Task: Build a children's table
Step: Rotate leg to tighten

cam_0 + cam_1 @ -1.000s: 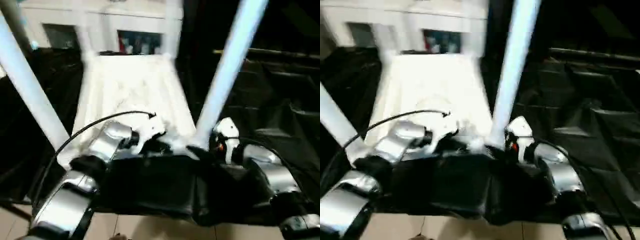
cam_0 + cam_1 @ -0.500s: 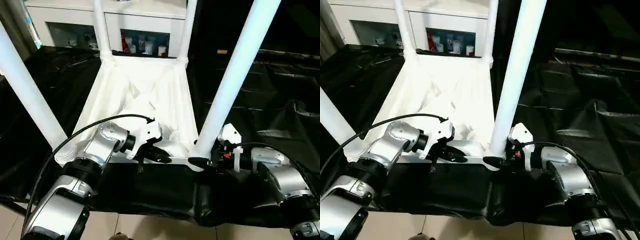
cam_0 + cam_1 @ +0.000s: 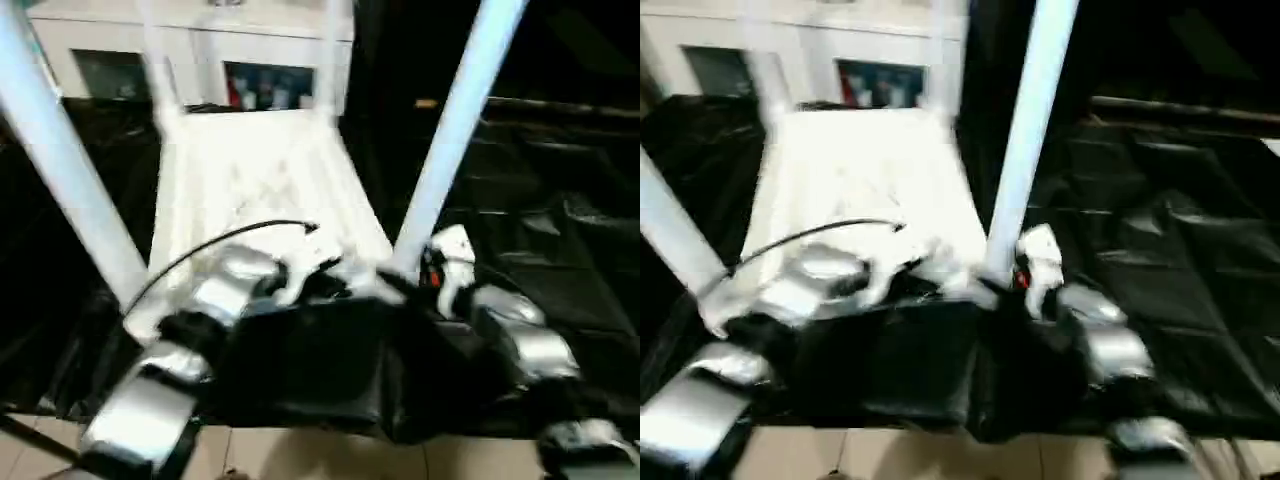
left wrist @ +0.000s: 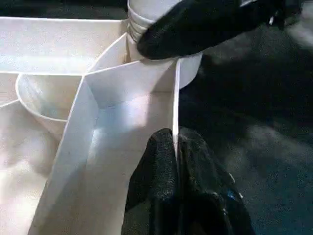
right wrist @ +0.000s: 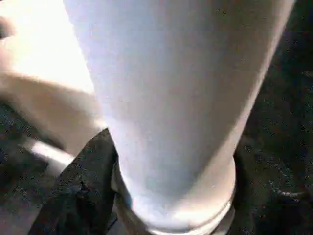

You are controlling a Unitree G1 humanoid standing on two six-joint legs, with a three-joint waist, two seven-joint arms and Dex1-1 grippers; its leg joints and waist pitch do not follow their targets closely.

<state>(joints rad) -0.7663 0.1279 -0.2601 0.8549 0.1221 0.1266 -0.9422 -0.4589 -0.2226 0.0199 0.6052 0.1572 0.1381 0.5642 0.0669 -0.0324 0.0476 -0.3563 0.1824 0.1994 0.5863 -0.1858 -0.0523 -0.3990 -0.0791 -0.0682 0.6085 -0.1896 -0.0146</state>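
The children's table lies upside down, its white tabletop (image 3: 250,170) ribbed side up on black cloth, with legs standing in the corner sockets. My left gripper (image 4: 176,142) is shut on the thin near rim wall (image 4: 175,98) of the tabletop, close to the near right corner. My right gripper (image 3: 405,285) holds the base of the near right leg (image 3: 450,130); a black finger (image 5: 83,191) presses against that leg (image 5: 171,98) just above its flared end. The near left leg (image 3: 70,170) stands free. The two far legs are blurred.
Crumpled black cloth (image 3: 560,200) covers the surface around the tabletop and hangs over the near edge. A white glass-door cabinet (image 3: 250,50) stands behind the far legs. Pale floor (image 3: 300,450) shows below the cloth.
The whole head picture has swung and blurred, so the camera moved. Both grippers stay where they were, at the near rim and the near right leg.
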